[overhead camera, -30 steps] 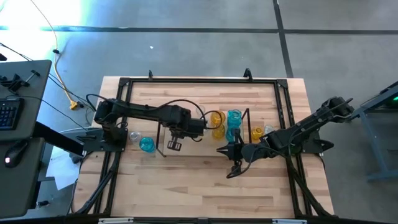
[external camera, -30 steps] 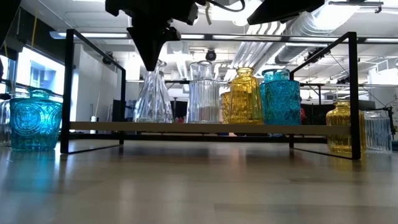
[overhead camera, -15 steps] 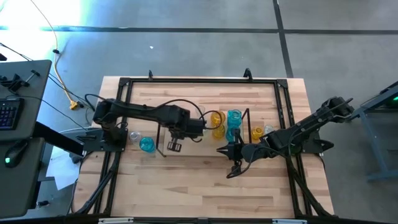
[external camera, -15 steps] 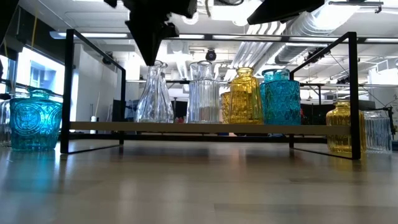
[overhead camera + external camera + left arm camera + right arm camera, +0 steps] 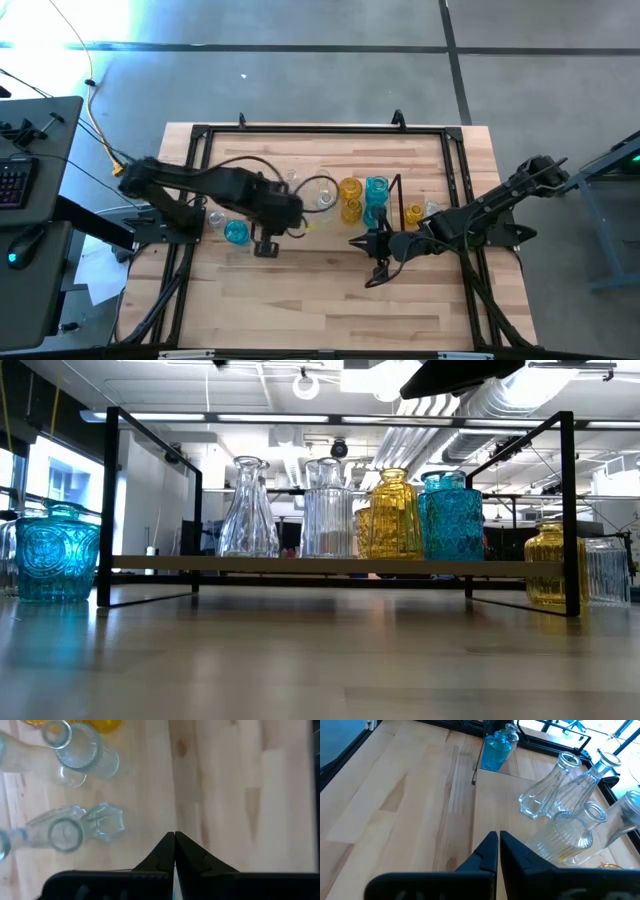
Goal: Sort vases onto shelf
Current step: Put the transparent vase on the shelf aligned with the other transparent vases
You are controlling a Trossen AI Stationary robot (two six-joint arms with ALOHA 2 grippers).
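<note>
Hidden in the low view: both arms but for a dark slab at the top edge; hard to make out from above, the clear glass vases against the pale wood. On the low flat shelf with thin black wire end frames [image 5: 330,565], upright in a row: flared clear glass vase [image 5: 247,510], ribbed clear glass vase [image 5: 326,510], amber-yellow glass vase [image 5: 392,515], turquoise-blue glass vase [image 5: 451,515]; off it on the wooden table [image 5: 300,300], a turquoise-blue jar-shaped vase [image 5: 55,552] at one end, a small amber vase [image 5: 556,565] and a clear ribbed one [image 5: 605,570] at the other. Left claw [image 5: 265,248] pressed together and empty just beside the shelf's left frame, right claw [image 5: 368,262] likewise together and empty in front of the shelf's right end.
</note>
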